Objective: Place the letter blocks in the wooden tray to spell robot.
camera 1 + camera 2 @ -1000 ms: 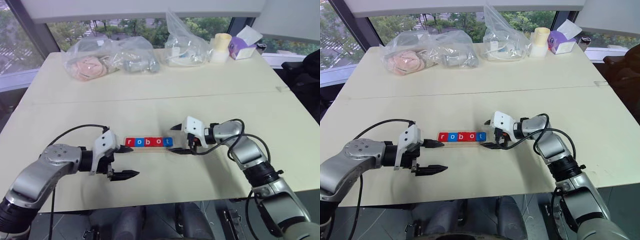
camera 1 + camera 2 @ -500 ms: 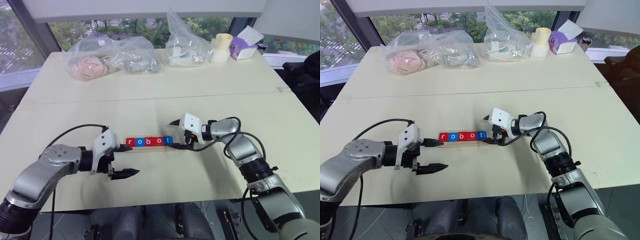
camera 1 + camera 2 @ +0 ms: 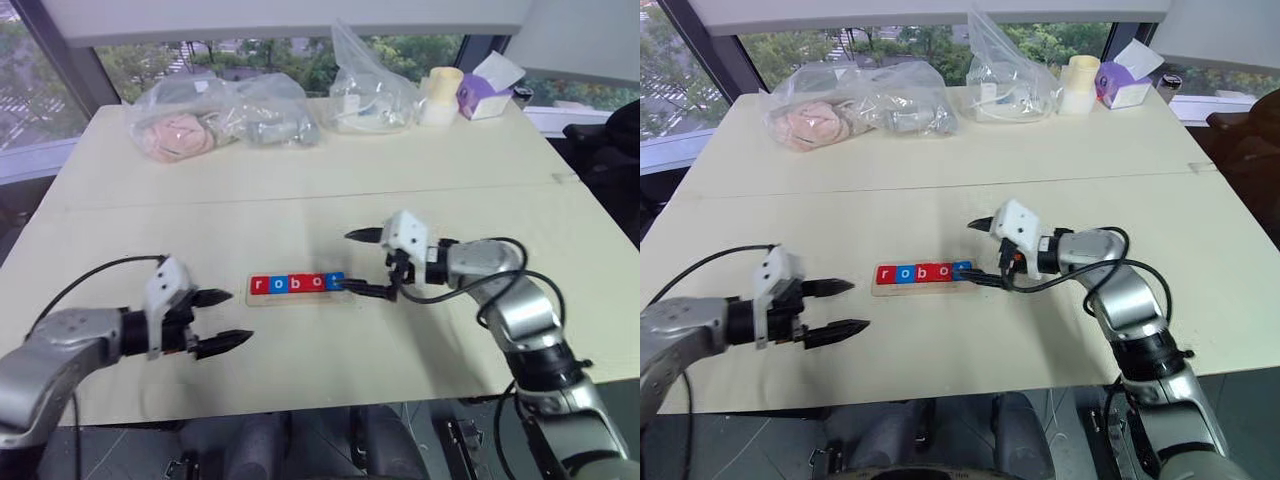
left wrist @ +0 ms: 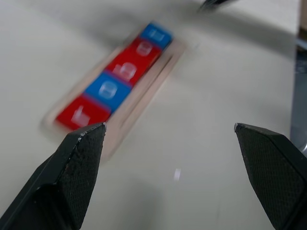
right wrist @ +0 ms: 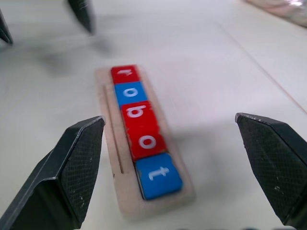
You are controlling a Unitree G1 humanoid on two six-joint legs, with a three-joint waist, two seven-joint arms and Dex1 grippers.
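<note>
Letter blocks [image 3: 297, 284] in wooden tray [image 3: 300, 296], mid-table [image 3: 300, 190].

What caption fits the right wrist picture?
Five letter blocks spell "robot" in the wooden tray, framed by the open right gripper.

Letter blocks [image 5: 141, 126] run red, blue, red, red, blue, white-lettered, in the pale wooden tray [image 5: 114, 165].

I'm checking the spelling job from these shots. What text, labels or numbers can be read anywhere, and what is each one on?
"r" on the first red block
"o" on the blue block
"b" on the red block
"o" on the next red block
"t" on the end blue block
Together they read "robot" in the wooden tray.
Purple box: print too small to read.
</note>
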